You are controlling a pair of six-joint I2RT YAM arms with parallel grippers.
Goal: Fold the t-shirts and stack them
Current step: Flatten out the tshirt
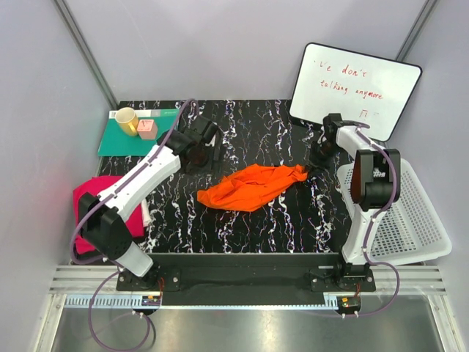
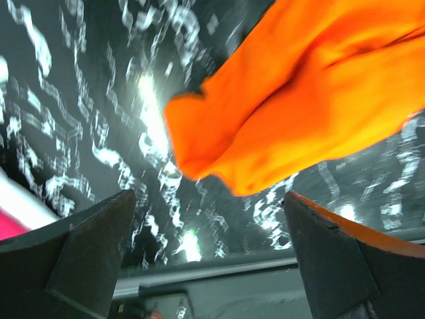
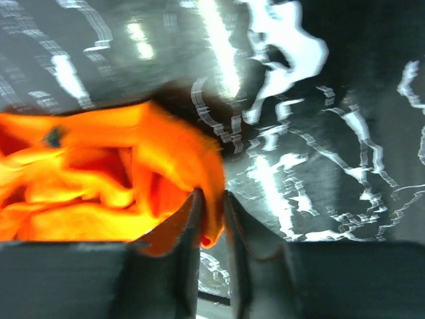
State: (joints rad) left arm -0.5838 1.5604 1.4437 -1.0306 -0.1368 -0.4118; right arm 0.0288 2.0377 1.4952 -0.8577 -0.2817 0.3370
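Spread wide and holding nothing, the jaws of the left gripper (image 2: 209, 212) hang over the table. Those of the right gripper (image 3: 212, 212) stand only narrowly parted with a tip of orange cloth in the gap, and we cannot tell whether they press it or merely flank it.

The bright orange cloth t-shirt (image 1: 253, 187) lies crumpled in mid-table. Its long axis runs left to right, and its narrow right end reaches the right gripper. From the left jaws, its blunt left end lies toward the near edge and slightly right, apart from them. We judge the right arm the nearer one; the left must come down and nearward to take that end before any spreading.

The magenta-pink cloth t-shirt (image 1: 86, 192) lies folded at the left edge, partly under the left arm, well apart from the orange one.

The black white-veined table (image 1: 293, 227) shows bare room on the near and far sides of the orange shirt. A white perforated plastic basket (image 1: 418, 220) sits beside the right arm, and a flat teal-green mat (image 1: 117, 143) lies at the far left.
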